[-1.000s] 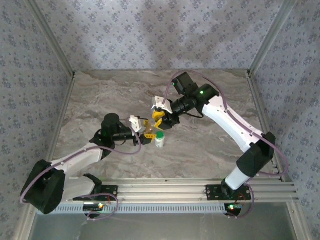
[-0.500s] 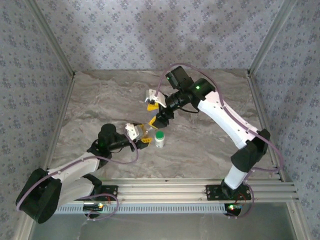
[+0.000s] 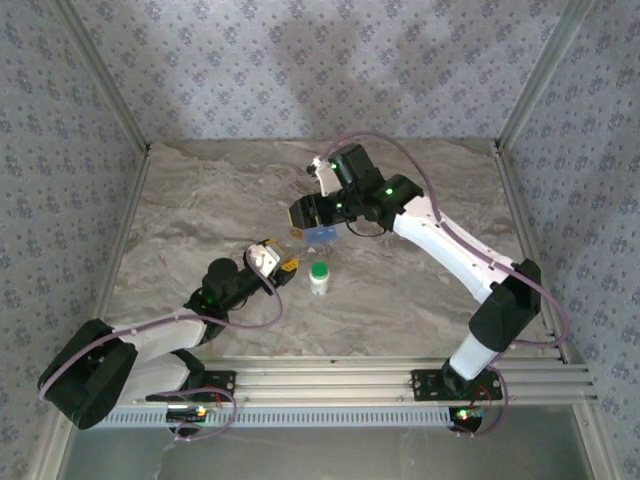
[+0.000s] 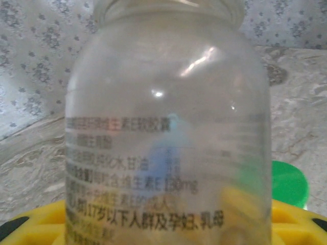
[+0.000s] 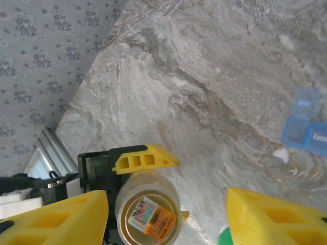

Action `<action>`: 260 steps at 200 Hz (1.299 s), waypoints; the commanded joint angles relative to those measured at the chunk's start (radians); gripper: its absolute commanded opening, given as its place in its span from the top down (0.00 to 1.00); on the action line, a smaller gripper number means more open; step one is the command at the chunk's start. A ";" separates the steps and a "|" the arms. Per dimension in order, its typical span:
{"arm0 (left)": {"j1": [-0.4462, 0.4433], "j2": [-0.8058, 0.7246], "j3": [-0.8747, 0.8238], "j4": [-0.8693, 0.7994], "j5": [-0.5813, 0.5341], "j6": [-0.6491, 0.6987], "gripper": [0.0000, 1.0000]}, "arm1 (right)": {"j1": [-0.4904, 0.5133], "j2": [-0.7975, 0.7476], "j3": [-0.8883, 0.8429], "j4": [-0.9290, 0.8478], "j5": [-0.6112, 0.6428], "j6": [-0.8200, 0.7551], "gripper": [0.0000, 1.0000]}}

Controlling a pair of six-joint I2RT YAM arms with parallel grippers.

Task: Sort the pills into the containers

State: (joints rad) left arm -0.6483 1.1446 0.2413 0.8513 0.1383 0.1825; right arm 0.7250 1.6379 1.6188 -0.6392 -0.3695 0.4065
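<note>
Marble table (image 3: 200, 190): your left gripper (image 3: 272, 262) clamps the open clear bottle (image 4: 168, 127) beside the green-capped bottle (image 3: 319, 277), right gripper (image 5: 166, 194) spread wide above its mouth; descend off-centre and you'd likely knock it loose.

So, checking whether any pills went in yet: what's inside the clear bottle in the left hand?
Down the open mouth of the clear bottle, a colourful printed patch shows at the bottom; no pills stand out. The left hand and printed text cover its lower walls.

Right pincer (image 3: 308, 222) farther back, leftward
</note>
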 commanded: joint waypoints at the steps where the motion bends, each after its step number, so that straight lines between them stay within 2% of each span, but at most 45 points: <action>1: -0.002 0.013 0.002 0.062 -0.051 -0.018 0.72 | 0.025 0.023 -0.002 0.033 0.004 0.098 0.37; 97: -0.002 0.001 0.004 0.051 -0.062 -0.019 0.72 | 0.054 0.083 -0.005 0.012 -0.055 0.082 0.38; 118: -0.003 -0.003 0.004 0.046 -0.062 -0.021 0.72 | 0.051 0.083 -0.008 0.015 -0.087 0.075 0.49; 137: -0.002 -0.008 0.006 0.042 -0.061 -0.020 0.72 | 0.047 0.081 -0.017 0.021 -0.167 0.028 0.55; 164: -0.002 -0.020 0.005 0.036 -0.034 -0.020 0.72 | 0.017 0.068 -0.038 0.028 -0.290 -0.128 0.63; 180: 0.002 -0.028 0.006 0.030 0.009 -0.017 0.72 | 0.001 0.059 -0.048 0.028 -0.374 -0.283 0.69; 191: 0.003 -0.038 0.004 0.028 0.051 -0.015 0.72 | -0.001 0.046 -0.052 0.011 -0.429 -0.413 0.72; 205: 0.006 -0.055 0.002 0.018 0.121 -0.006 0.71 | -0.002 0.017 -0.078 -0.037 -0.531 -0.665 0.73; 213: 0.006 -0.065 -0.001 0.015 0.164 0.000 0.71 | 0.001 -0.003 -0.100 -0.034 -0.559 -0.745 0.74; 235: 0.006 -0.081 0.001 0.003 0.269 0.008 0.71 | 0.000 -0.016 -0.080 -0.156 -0.577 -1.042 0.76; 247: 0.006 -0.086 0.003 -0.004 0.305 0.008 0.71 | 0.000 0.007 -0.032 -0.284 -0.581 -1.210 0.76; 260: 0.006 -0.089 0.006 -0.011 0.317 0.008 0.71 | 0.001 0.047 0.032 -0.385 -0.544 -1.312 0.76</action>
State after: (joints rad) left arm -0.6472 1.0725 0.2348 0.8261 0.3523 0.1818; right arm 0.6968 1.6497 1.5635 -0.7475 -0.8028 -0.5133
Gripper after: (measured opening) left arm 0.532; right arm 0.373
